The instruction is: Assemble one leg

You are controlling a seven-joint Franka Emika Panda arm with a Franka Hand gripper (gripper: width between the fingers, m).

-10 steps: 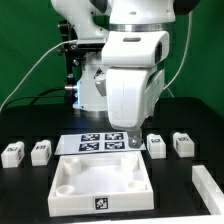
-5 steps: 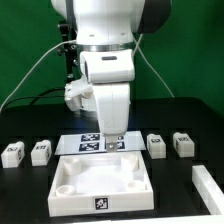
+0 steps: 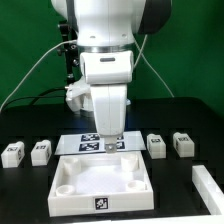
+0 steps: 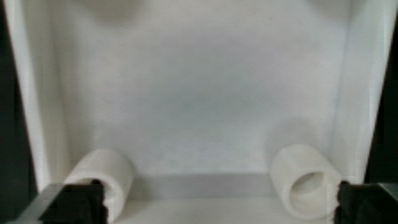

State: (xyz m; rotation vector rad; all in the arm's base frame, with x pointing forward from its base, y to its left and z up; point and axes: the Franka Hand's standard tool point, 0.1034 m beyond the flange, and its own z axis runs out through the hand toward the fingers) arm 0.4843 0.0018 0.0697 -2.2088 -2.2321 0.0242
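Note:
Four small white legs with tags lie on the black table: two at the exterior view's left and two at its right. The large white square top with round corner sockets lies in front. My gripper hangs over the top's far edge, away from every leg. In the wrist view the gripper is open and empty. Its dark fingertips stand wide apart over the top's inner floor, near two round sockets.
The marker board lies flat behind the top, partly hidden by my gripper. A long white block lies at the exterior view's lower right. Cables and a stand are behind the arm at the left.
The arm has swung from the exterior view's right to the middle and turned. The gripper has come down a little over the top's far edge. No part has moved.

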